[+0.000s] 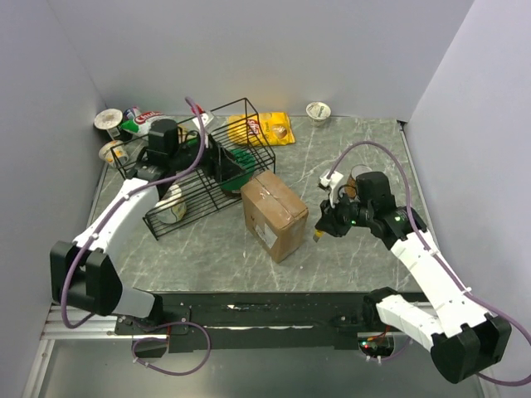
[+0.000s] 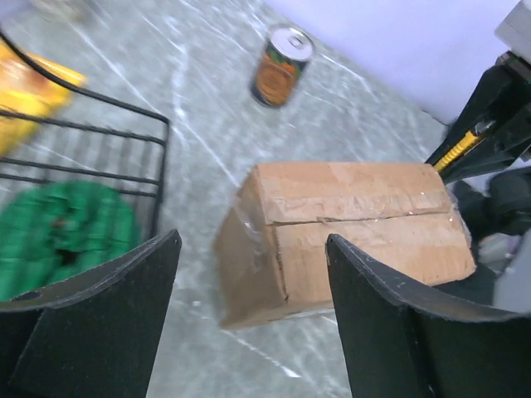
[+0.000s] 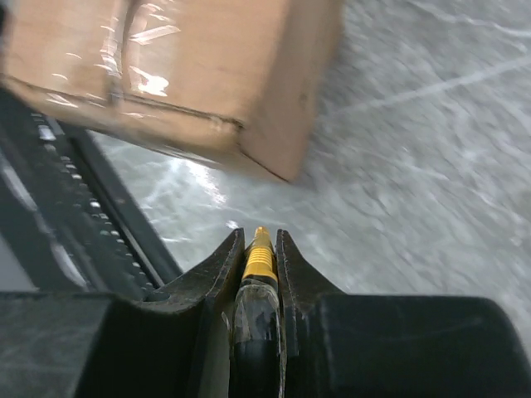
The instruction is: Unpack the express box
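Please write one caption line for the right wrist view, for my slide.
Right gripper shut on a yellow-tipped tool, pointing toward the taped express box on the marbled table.

Work surface: a table with a grey, marble-patterned top veined in white. Enclosure: plain pale lavender-grey panels on three sides, namely back wall, left wall and right wall. A black rail runs along the near table edge. Lighting is even, with soft glare on the tabletop.

The right gripper pinches a yellow and black tool. The brown express box with shiny tape sits near the tool's tip, not touching, on the grey table.
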Motion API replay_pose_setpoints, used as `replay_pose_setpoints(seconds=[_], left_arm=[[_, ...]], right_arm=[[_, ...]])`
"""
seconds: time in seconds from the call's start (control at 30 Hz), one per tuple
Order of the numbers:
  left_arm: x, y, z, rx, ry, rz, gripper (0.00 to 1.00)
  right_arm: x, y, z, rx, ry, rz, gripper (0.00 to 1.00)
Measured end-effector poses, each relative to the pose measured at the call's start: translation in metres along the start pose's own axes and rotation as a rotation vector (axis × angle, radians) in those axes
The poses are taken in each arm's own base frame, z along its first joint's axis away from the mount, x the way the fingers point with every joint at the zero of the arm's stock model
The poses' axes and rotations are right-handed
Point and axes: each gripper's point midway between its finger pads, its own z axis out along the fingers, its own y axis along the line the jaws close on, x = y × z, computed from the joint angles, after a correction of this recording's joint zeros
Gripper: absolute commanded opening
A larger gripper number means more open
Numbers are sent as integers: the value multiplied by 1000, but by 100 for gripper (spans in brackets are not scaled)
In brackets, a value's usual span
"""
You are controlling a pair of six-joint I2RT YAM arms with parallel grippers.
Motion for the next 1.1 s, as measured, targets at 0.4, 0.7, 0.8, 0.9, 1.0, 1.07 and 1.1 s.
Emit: replay_pose_setpoints(seconds=[0.4,0.7,0.8,0.9,1.0,1.07,1.1], left_arm=[[54,-54,8,142,92,-74,83],[60,-56,-10,70,86,-48,86],[62,-54,-13,42,91,-40,84],[65,-53,-16,23,103,-19,82],[67,-53,-19,25,120,17,82],[68,-54,-21,30,136,44,82],[70,-55,-21,34,145,62,82]], right_arm=[[-35,1,20,-94,-39,37,0],[-57,-20,32,-51,-25,62,0],[-67,-30,38,-31,-27,68,0],[-78,-44,48,-6,-25,76,0],[-91,-61,60,26,-33,71,0],[-99,-70,67,37,-40,66,0],[-102,-73,71,40,-44,64,0]])
